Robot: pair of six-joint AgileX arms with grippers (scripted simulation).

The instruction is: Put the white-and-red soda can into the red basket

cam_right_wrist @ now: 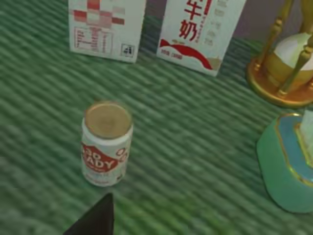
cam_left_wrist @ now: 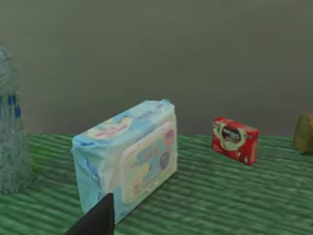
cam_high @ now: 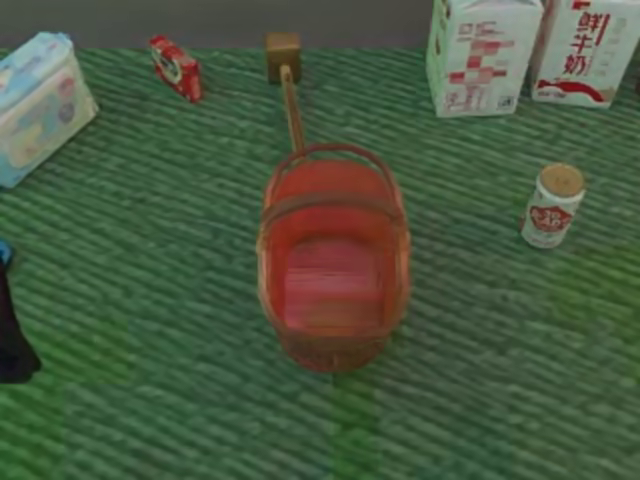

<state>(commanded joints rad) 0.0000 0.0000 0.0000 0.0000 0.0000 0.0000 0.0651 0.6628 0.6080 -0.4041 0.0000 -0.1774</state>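
The white-and-red soda can (cam_high: 552, 205) stands upright on the green mat, to the right of the red basket (cam_high: 335, 300). The basket sits in the middle of the table with its hoop handle arched over it, and nothing shows inside. In the right wrist view the can (cam_right_wrist: 106, 144) is just beyond my right gripper (cam_right_wrist: 142, 227), apart from it. Only one dark fingertip (cam_right_wrist: 100, 218) shows there, and it holds nothing. My left gripper (cam_high: 15, 340) is parked at the table's left edge.
Two tall white-and-red cartons (cam_high: 482, 55) stand at the back right. A small red packet (cam_high: 175, 67), a wooden mallet (cam_high: 283, 55) and a blue wipes pack (cam_high: 35, 100) lie along the back and left. A gold hourglass (cam_right_wrist: 288, 63) and a teal object (cam_right_wrist: 288, 166) stand near the can.
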